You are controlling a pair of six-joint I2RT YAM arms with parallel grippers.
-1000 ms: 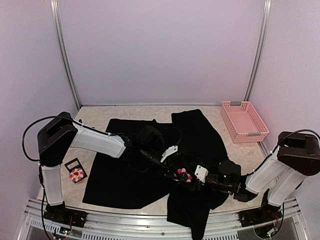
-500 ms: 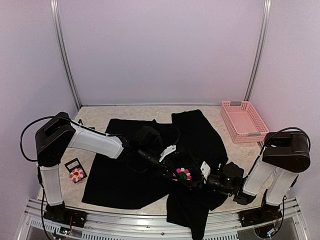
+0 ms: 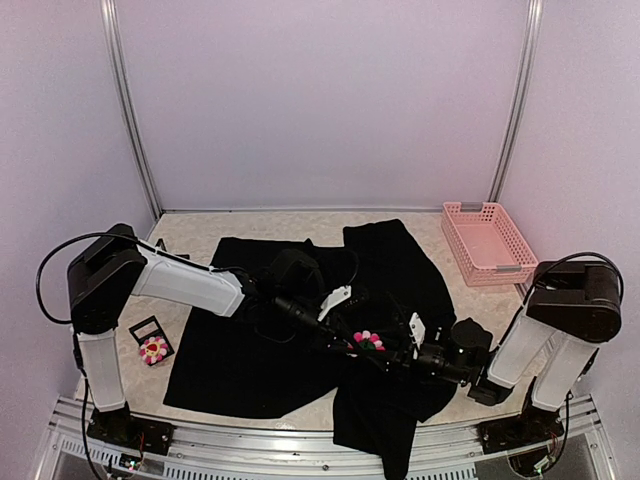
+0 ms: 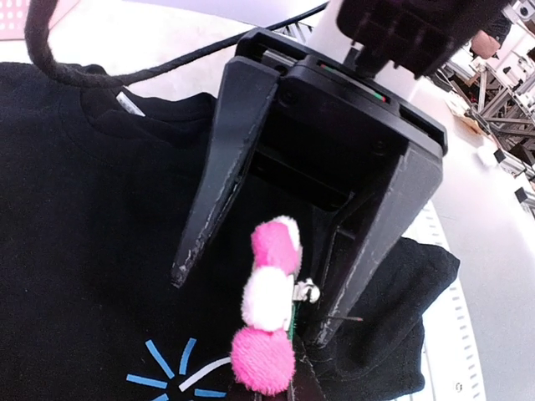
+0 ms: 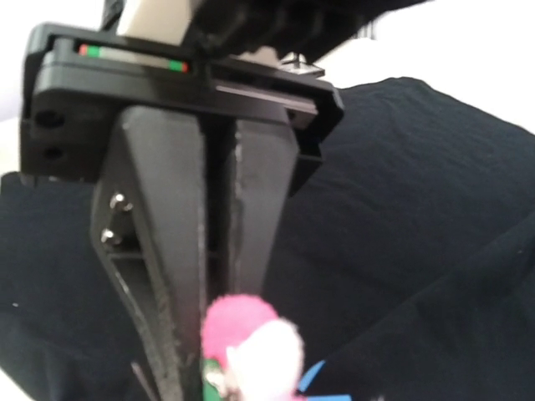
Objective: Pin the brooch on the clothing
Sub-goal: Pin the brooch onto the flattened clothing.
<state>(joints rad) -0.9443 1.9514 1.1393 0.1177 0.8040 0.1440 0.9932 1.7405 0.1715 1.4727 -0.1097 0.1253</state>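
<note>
The brooch (image 3: 367, 340), a pink and white plush flower with a green back, is held just above the chest of the black clothing (image 3: 250, 350). My left gripper (image 3: 355, 333) is shut on its lower back edge; in the right wrist view, the left gripper (image 5: 216, 305) has its fingers pressed together over the brooch (image 5: 251, 342). My right gripper (image 3: 386, 352) faces it. In the left wrist view, the right gripper (image 4: 251, 307) is open around the brooch (image 4: 269, 313), one finger (image 4: 330, 309) against the metal clasp and the other clear of the petals. A blue starburst (image 4: 167, 376) lies beside it.
A second flower brooch (image 3: 153, 348) lies on a small black card at the left, near the left arm's base. A pink basket (image 3: 488, 240) stands at the back right. A sleeve of the shirt hangs over the near rail (image 3: 300, 440). The collar tag (image 4: 127, 102) shows beyond the grippers.
The right arm has drawn in, its forearm now steeper and its wrist a little further right. The brooch has shifted slightly up the view. The left arm has hardly moved.
</note>
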